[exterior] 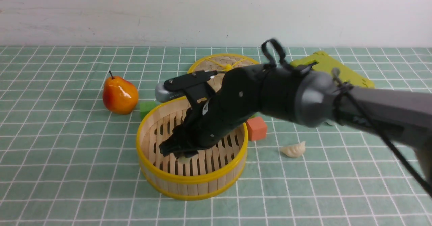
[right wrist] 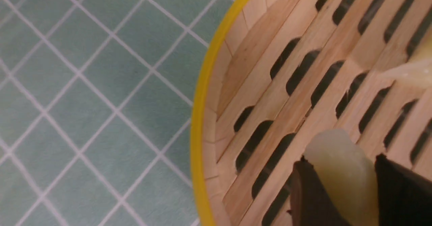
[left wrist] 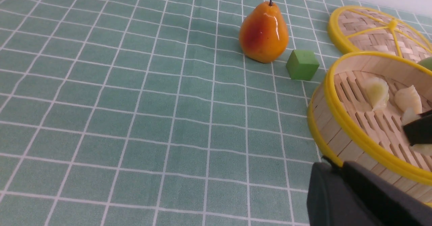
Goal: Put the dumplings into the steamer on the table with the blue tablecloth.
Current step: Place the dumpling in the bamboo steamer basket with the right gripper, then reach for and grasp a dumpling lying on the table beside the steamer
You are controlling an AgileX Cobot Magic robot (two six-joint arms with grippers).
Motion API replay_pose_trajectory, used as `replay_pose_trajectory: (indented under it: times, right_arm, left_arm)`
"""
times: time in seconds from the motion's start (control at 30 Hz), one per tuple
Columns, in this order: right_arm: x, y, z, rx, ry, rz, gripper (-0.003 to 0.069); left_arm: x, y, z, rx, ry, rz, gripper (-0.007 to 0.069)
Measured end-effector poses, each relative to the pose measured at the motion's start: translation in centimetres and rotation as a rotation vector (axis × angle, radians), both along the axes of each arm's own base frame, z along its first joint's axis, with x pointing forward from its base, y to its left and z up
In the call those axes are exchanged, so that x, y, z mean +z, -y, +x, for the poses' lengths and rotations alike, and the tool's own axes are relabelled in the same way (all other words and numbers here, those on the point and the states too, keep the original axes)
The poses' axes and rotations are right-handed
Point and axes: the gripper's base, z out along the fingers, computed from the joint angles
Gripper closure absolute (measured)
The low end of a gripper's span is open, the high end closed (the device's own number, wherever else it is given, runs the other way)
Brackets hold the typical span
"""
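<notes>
Your right tool [exterior: 175, 149] is reaching down inside the round bamboo steamer with yellow rims [exterior: 189, 180]. Its two dark fingers [right wrist: 310, 199] are closed partway onto a small pale cream pleated toy dumpling [right wrist: 337, 165] — it sits pinched between them with its free end poking out over the pale slatted floor, though you cannot tell whether it touches the slats. A second dumpling [left wrist: 377, 92] and a third dumpling [left wrist: 408, 99] lie close together on the slats inside the same steamer, a little apart from the held one. A fourth dumpling [exterior: 294, 149] is outside it, on the bench [exterior: 67, 151] clad in teal-green cloth with a thin white grid, to the right of the steamer and near an orange-red cube [exterior: 256, 128]. Your left tool [left wrist: 339, 172] shows only in its own wrist view as a dark mass beside the steamer's outer wall, its fingers pressed together with nothing between them. Left of the steamer stands a glossy orange-and-yellow pear with a dark stem [exterior: 119, 95], upright, with a small green cube [exterior: 146, 108] just beside it. A flat woven lid disc with yellow spokes [exterior: 221, 64] lies just behind the steamer, and a flat yellow-green board [exterior: 332, 69] lies at the back right — partly hidden by the right arm
</notes>
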Motion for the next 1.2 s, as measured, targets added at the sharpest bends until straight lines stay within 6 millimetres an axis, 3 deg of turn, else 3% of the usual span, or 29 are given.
replay_pose_trajectory:
  times: [0.1,0.27,0.5,0.6,0.77,0.8,0.9,0.97,1.03,1.13,1.2]
  right_arm:
    - [-1.7,-0.3,0.4,-0.046,0.016,-0.05,0.0419]
    - [-1.8,-0.4,0.6,-0.121,0.035,-0.068,0.0414]
    - [-1.4,-0.7,0.5,-0.177,0.023,-0.045,0.0239]
    - [0.2,-0.4,0.3,-0.185,0.039,-0.023,0.0159]
    - [7.4,1.4,-0.7,-0.175,0.192,0.03,0.0107]
    - [9.5,2.6,-1.0,-0.188,0.228,0.033,0.0106]
    - [11.7,6.3,-0.4,-0.277,0.225,0.004,0.0104]
    - [10.7,10.0,0.6,-0.393,0.15,-0.039,0.0104]
    - [7.1,14.1,1.3,-0.512,0.019,-0.093,0.0104]
    - [1.6,17.4,0.8,-0.641,-0.156,-0.067,0.0104]
    - [-1.1,18.5,0.1,-0.727,-0.224,0.014,0.0104]
  left_arm:
    - [0.0,0.0,0.0,-0.002,0.002,0.0,0.0587]
    - [0.0,0.0,0.0,-0.002,0.003,0.001,0.0587]
    - [0.0,0.0,0.0,-0.002,0.003,0.001,0.0587]
    - [0.0,0.0,0.0,-0.001,0.003,0.001,0.0587]
    - [0.0,0.0,0.0,-0.001,0.003,0.001,0.0585]
    - [0.0,0.0,0.0,-0.001,0.003,0.001,0.0585]
    - [0.0,0.0,0.0,-0.001,0.002,0.002,0.0582]
    - [0.0,0.0,0.0,-0.001,0.001,0.002,0.0578]
    - [-0.1,0.0,0.0,-0.001,-0.001,0.003,0.0575]
    - [-0.1,0.0,0.0,-0.001,0.003,0.006,0.0575]
    - [0.0,0.0,0.0,-0.004,0.01,0.009,0.0575]
